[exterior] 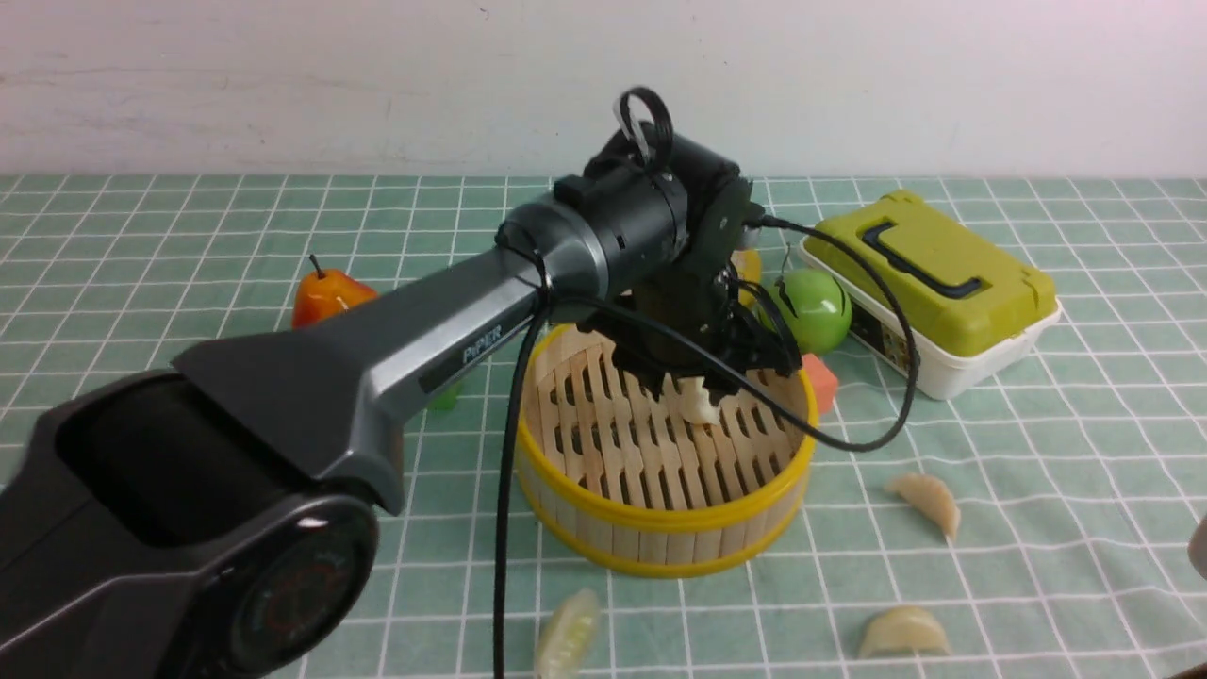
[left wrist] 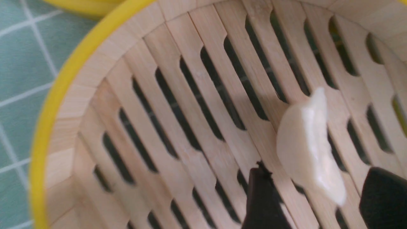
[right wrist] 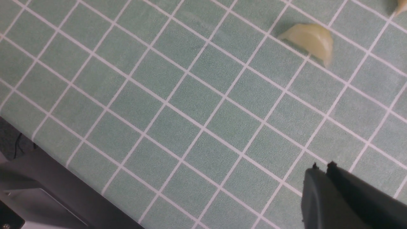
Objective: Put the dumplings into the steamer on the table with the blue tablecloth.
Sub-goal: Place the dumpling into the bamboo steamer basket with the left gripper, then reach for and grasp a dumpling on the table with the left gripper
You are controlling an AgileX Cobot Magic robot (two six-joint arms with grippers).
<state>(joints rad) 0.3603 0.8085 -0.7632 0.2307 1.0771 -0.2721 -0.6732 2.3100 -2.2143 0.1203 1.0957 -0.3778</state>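
Left gripper (exterior: 702,382) is positioned directly above the steamer (exterior: 660,514), inside the circle of its yellow rim, and points down at the slatted floor. Its jaws stand apart. One dumpling (exterior: 700,401) lies between the two fingers (left wrist: 264,200) over the slats. It is close to one finger and a gap shows on the other side, so it is not clamped. Whether this dumpling rests on the slats or hangs just above them cannot be determined.

Right gripper (right wrist: 322,167) is well away from the steamer, above bare tablecloth (exterior: 1037,471) near the table edge. Its fingertips meet with nothing between them.

Remaining dumplings, located from the steamer:
- Second dumpling (exterior: 929,500): on the cloth to the right of the steamer, near it but not touching.
- Third dumpling (exterior: 903,632): to the right of the steamer and closer to the robot.
- Fourth dumpling (exterior: 569,634): on the robot's side of the steamer, just beyond its front wall.

Other items, located from the steamer:
- Green apple (exterior: 813,306): behind the steamer's right rear rim.
- Orange block (exterior: 818,382): just beside the right rim.
- Yellow-green case (exterior: 934,283): further right, beyond the apple, lid shut.
- Orange pear (exterior: 325,294): well apart to the left rear.
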